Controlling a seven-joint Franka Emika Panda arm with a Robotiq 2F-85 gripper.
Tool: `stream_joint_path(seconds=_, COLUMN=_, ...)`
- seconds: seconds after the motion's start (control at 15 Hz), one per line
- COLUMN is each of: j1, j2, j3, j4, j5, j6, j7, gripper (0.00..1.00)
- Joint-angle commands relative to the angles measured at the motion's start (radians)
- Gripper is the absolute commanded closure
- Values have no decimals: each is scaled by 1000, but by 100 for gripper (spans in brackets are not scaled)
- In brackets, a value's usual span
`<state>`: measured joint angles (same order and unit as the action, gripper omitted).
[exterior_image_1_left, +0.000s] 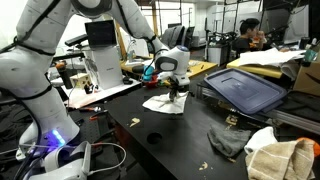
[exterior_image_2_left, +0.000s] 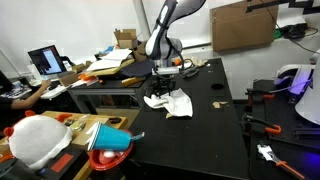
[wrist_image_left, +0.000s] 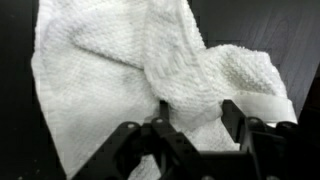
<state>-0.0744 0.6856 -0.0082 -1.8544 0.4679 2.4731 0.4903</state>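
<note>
A crumpled white terry cloth (exterior_image_1_left: 165, 103) lies near the middle of a black worktop (exterior_image_1_left: 150, 145), seen in both exterior views. The robot's black pincer (exterior_image_1_left: 176, 92) stands directly over it. In the wrist view a raised fold of the cloth sits between its fingers (wrist_image_left: 236, 122). In an exterior view a flat blue plastic tray (exterior_image_1_left: 245, 88) lies to the picture's right of the cloth, with a crumpled grey rag (exterior_image_1_left: 228, 140) nearer the camera.

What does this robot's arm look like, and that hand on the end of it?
The glossy white arm is built of fat rounded tubes with dark seams at the joints, and a blue light glows near its base. The black-and-grey hand ends in two blocky black fingers.
</note>
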Motion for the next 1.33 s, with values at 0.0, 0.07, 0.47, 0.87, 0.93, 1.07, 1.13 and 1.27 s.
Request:
stream_joint_path(seconds=0.0, j1=-11, j2=-3, j3=15, j4=5, j5=33, j6=-40, j7=-15, gripper=71)
stream_joint_path(seconds=0.07, j1=-10, j2=-6, j3=15, j4=2, j5=34, j6=-40, j7=-18, gripper=80)
stream_joint_path(seconds=0.47, j1=80, j2=-141, j3=-70, j4=-89, j5=-88, j6=44, j7=37, gripper=99)
stream_joint_path(seconds=0.87, j1=233, j2=-322, j3=-107, j4=-128, j5=-362, j6=100, j7=50, gripper=98)
stream_joint_path(seconds=0.93, j1=254, j2=-339, j3=-98, j4=-128, j5=-399, j6=105, j7=52, gripper=98)
stream_joint_path(seconds=1.07, j1=287, j2=-351, j3=-56, j4=-129, j5=-431, j6=119, j7=36, gripper=98)
stream_joint_path(seconds=1.13, j1=300, j2=-348, j3=-37, j4=-121, j5=-437, j6=118, j7=35, gripper=98)
stream_joint_path(seconds=1.27, j1=319, j2=-322, j3=6, j4=-94, j5=-430, j6=104, j7=25, gripper=98)
